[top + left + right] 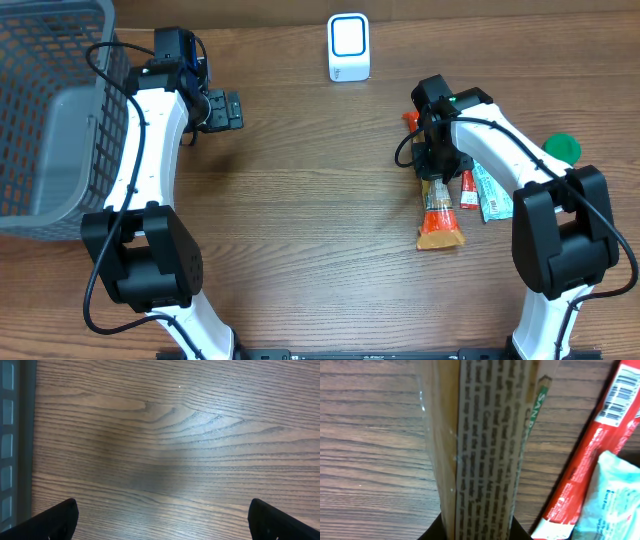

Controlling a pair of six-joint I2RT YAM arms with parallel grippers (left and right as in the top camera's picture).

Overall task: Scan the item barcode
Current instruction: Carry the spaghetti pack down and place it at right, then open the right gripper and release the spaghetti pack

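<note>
Mock shop checkout, grey mesh basket (pixel 40 60), white barcode scanner (pixel 349 47), packaged snacks (pixel 440 225) on wood-grain table (pixel 320 220)

Overhead: grey plastic mesh basket (pixel 100 60) cut off at top & left edge. Middle of long orange-brown plastic packet (pixel 440 225) hidden under right gripper (pixel 436 175). Round green lid (pixel 562 148) partly behind right arm.

Right wrist cam: packet too close, print blurry, can't read. Red plastic wrapper (pixel 590 460) & pale blue-green wrapper (pixel 612 500) cut off at right & bottom edge.

Left wrist cam: only tips of left gripper's black fingers (pixel 55 522), at bottom corners. Basket just a strip at left.
</note>
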